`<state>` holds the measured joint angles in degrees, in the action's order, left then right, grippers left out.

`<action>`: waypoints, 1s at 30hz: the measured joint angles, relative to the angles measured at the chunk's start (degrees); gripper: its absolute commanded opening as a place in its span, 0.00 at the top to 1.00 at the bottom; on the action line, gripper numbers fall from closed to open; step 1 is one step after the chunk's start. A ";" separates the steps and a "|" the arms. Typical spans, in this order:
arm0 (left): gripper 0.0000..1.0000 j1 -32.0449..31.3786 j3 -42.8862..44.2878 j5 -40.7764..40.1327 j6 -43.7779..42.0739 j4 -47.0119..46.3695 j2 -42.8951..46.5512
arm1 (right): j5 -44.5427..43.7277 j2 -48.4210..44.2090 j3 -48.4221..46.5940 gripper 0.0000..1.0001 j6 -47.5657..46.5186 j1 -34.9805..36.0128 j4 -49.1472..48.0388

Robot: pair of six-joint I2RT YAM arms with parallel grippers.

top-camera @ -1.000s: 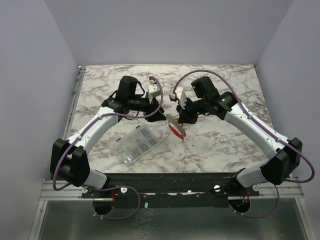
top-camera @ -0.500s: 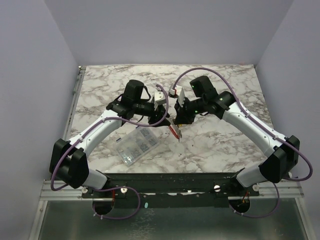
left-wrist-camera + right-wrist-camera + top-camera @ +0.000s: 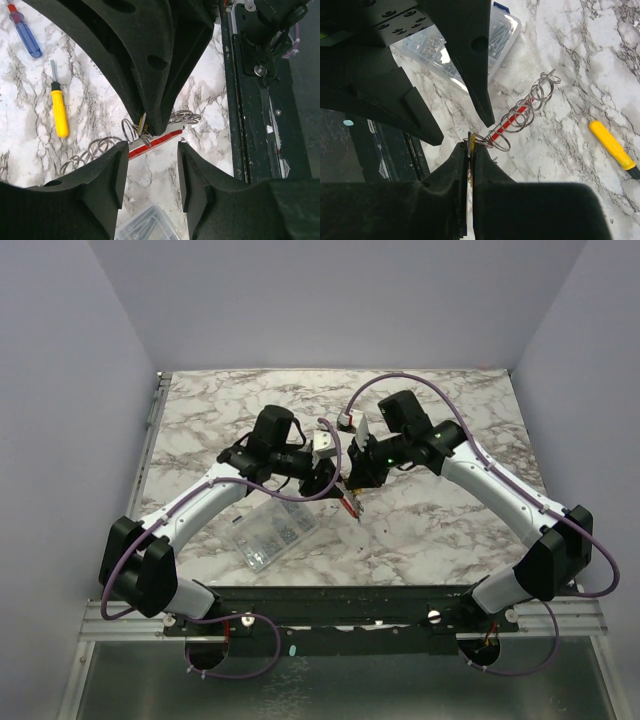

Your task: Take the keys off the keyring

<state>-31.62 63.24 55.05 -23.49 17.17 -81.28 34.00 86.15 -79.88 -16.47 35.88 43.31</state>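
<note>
The keyring is a red band [image 3: 512, 121] strung with several wire rings [image 3: 543, 86]. It hangs tilted from my right gripper [image 3: 470, 150], which is shut on a thin yellow-tagged key [image 3: 470, 143] at the band's end. In the left wrist view the band [image 3: 157, 141] and key [image 3: 142, 125] hang below the right fingers. My left gripper [image 3: 150, 165] is open, just short of the band, touching nothing. From above, the left gripper [image 3: 326, 480] and right gripper [image 3: 354, 483] nearly meet over the keyring [image 3: 347, 503]. Other keys do not show.
A clear compartment box [image 3: 273, 528] lies near the left of the grippers, also in the right wrist view [image 3: 505, 30]. A yellow-handled screwdriver [image 3: 60, 107] and a blue-and-red one [image 3: 27, 37] lie on the marble. The black base rail [image 3: 260, 100] runs along the near edge.
My left arm has swung right, up to the right gripper. The right gripper has shifted slightly left, still holding the keyring.
</note>
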 measured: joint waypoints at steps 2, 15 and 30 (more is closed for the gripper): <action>0.54 -0.09 -0.48 -0.02 -0.11 0.02 -0.04 | 0.07 0.07 0.00 0.99 0.42 -0.26 -0.04; 0.68 -0.76 -1.38 -0.79 1.11 -2.56 -0.17 | 1.16 0.35 -0.02 0.99 2.38 -0.55 -0.46; 0.75 -0.76 -2.43 -2.69 2.14 -4.28 -0.28 | 1.70 0.35 -0.11 0.99 2.99 -1.11 -0.46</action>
<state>-32.38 60.82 52.36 -21.34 12.88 -81.56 35.70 86.50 -79.99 -13.47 34.76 42.85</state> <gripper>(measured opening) 0.335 0.074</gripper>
